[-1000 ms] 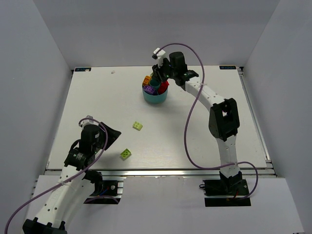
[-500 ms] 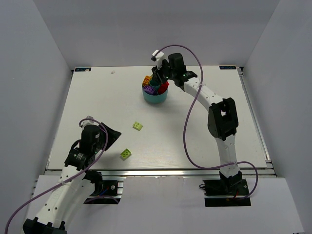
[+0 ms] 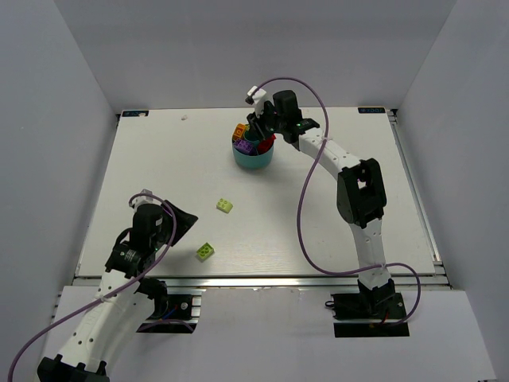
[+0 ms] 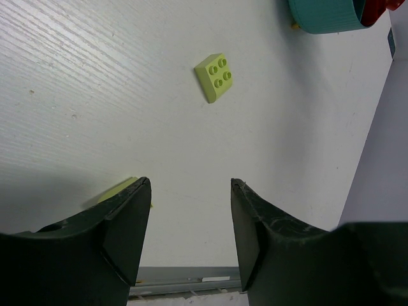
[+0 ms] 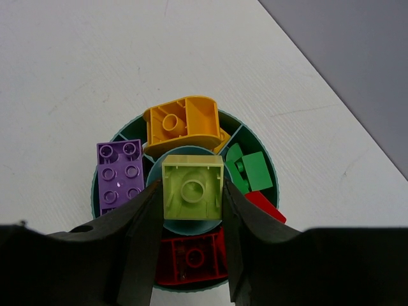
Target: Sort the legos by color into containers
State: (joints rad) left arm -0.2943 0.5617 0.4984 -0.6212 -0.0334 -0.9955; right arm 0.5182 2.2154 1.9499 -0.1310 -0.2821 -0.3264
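Observation:
My right gripper [image 5: 191, 197] is shut on a lime green lego [image 5: 192, 186], studs down, right above the small central cup of the round teal bowl [image 5: 185, 288]. The wedge containers around it hold a purple lego [image 5: 119, 172], an orange one [image 5: 182, 124], dark green ones [image 5: 252, 171] and red ones [image 5: 191, 257]. In the top view this gripper [image 3: 256, 134] hangs over the bowl [image 3: 253, 159]. Two lime green legos [image 3: 225, 206] [image 3: 206, 251] lie on the table. My left gripper [image 3: 179, 220] stands open and empty near the front left, just left of the nearer one.
In the left wrist view, one lime lego [image 4: 214, 77] lies ahead on the white table and the other [image 4: 121, 190] peeks out behind my left finger. The bowl [image 4: 325, 16] shows at the top right. The table's front rail [image 4: 185, 278] runs just below the fingers.
My right gripper has come down slightly over the bowl with the lime green lego in it. The left arm has not moved.

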